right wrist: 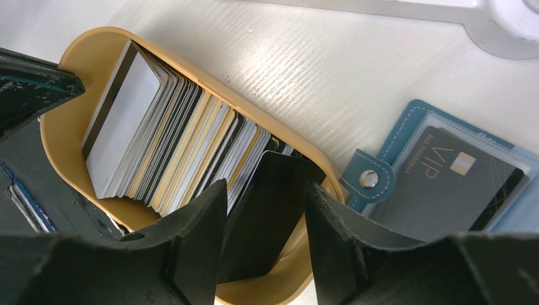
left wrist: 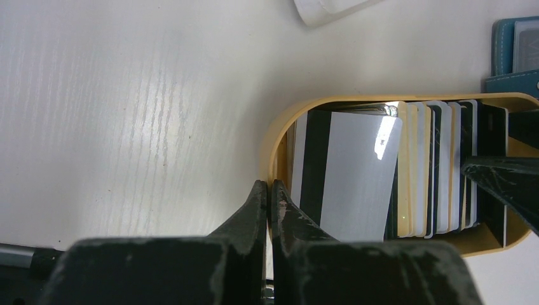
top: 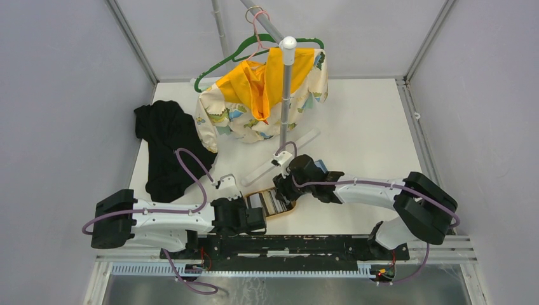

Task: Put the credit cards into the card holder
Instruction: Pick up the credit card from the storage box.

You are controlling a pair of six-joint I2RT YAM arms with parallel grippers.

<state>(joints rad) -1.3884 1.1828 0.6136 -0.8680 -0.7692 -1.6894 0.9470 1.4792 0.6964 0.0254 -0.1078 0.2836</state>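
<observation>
The credit cards [right wrist: 159, 140] stand on edge as a striped stack in a tan oval tray [right wrist: 76, 51]. My left gripper [left wrist: 270, 190] is shut on the tray's rim at the stack's near end. It shows in the top view [top: 257, 216]. My right gripper [right wrist: 266, 187] is open and straddles a black card [right wrist: 270, 168] that leans at the other end of the stack. The teal card holder [right wrist: 407, 136] lies open beside the tray, a black VIP card [right wrist: 445, 184] in its clear pocket. In the top view it is mostly hidden under my right gripper [top: 286, 187].
A clothes stand's pole [top: 286, 95] rises behind the tray, its white base bar [top: 283, 164] flat on the table. A yellow patterned garment [top: 267, 95] hangs on it. A black cloth [top: 168, 149] lies at the left. Walls close in on three sides.
</observation>
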